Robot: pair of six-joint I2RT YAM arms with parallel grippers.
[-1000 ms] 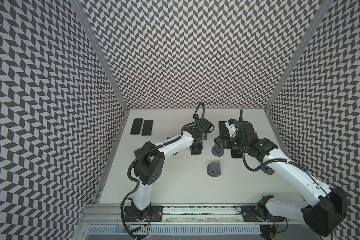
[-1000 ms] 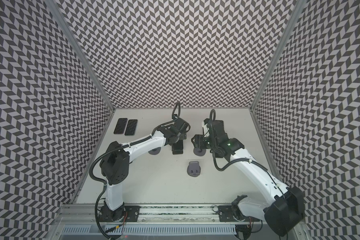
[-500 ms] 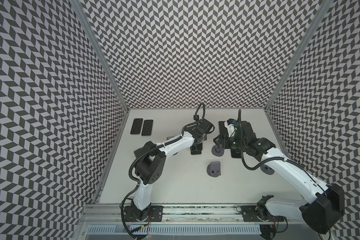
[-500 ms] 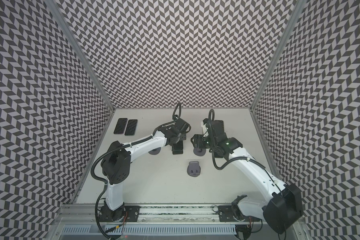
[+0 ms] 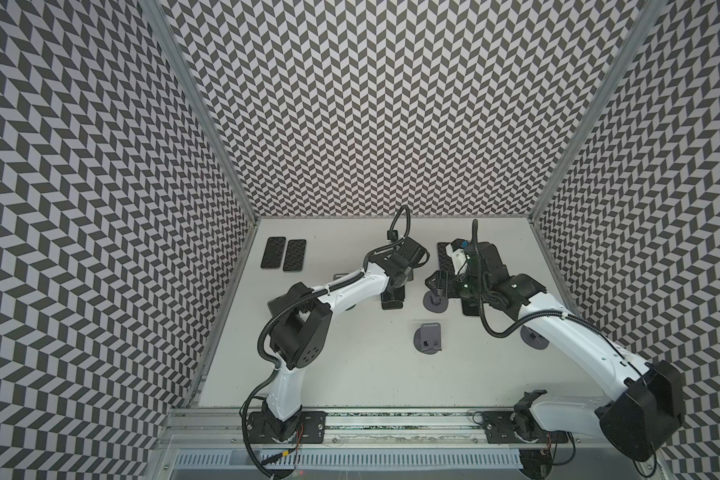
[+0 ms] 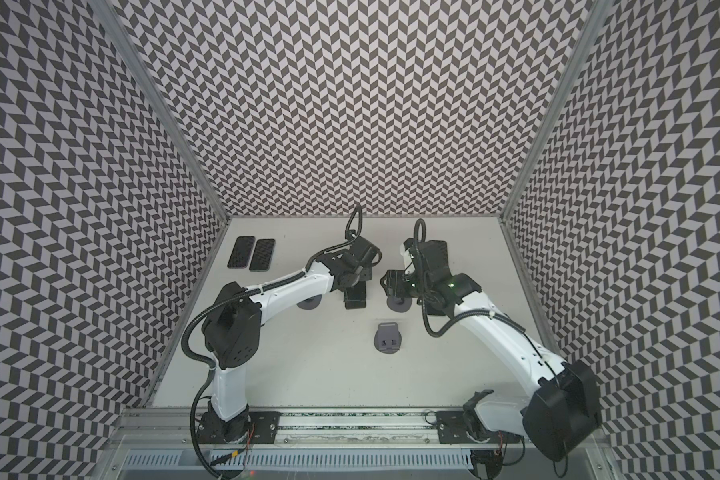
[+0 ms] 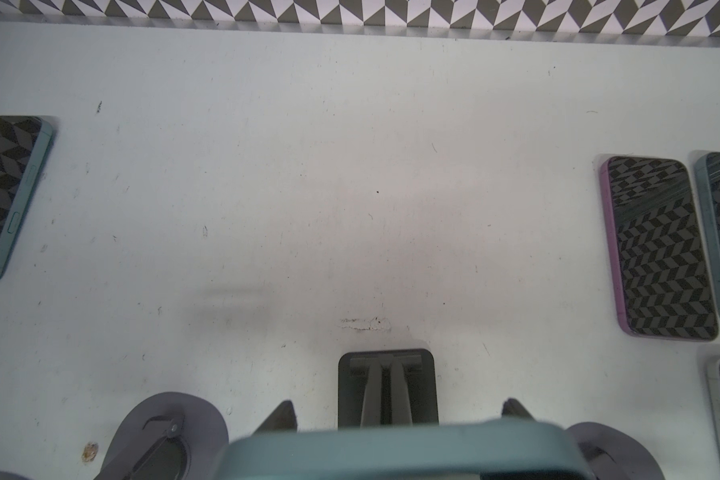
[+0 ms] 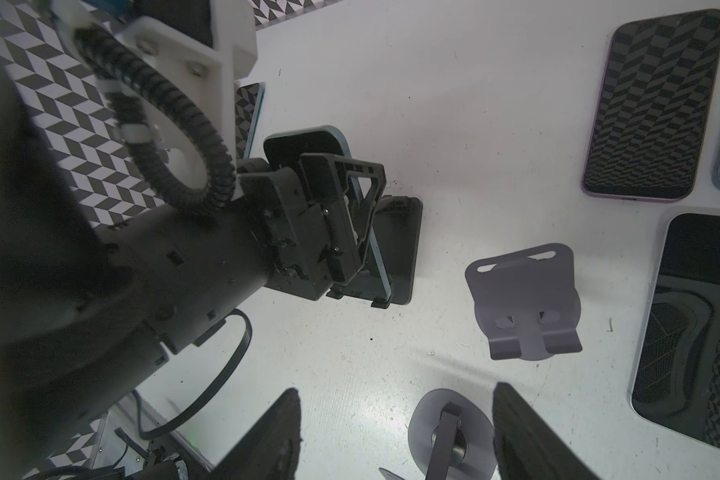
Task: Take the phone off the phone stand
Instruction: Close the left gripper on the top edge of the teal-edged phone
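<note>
A teal-edged phone [image 7: 404, 453] stands in a black phone stand [image 7: 387, 386] near the middle of the table. My left gripper [image 7: 398, 415] is shut on the phone, one fingertip at each side edge. The right wrist view shows that grip from the side: left gripper [image 8: 362, 224], phone [image 8: 304, 143], stand base [image 8: 406, 249]. In both top views the left gripper [image 5: 395, 282] [image 6: 356, 282] hides most of the phone. My right gripper [image 8: 395, 436] [image 5: 435, 284] is open, hovering over a grey round stand [image 8: 449, 428].
An empty grey stand [image 5: 428, 334] [image 8: 524, 299] sits in front of both grippers. Two phones [image 5: 284, 259] lie flat at the back left. More phones [image 8: 653, 104] lie flat under the right arm. Another grey stand [image 5: 535, 336] sits by the right forearm.
The left gripper's jaws have closed in onto the phone's sides. Both arms have barely shifted.
</note>
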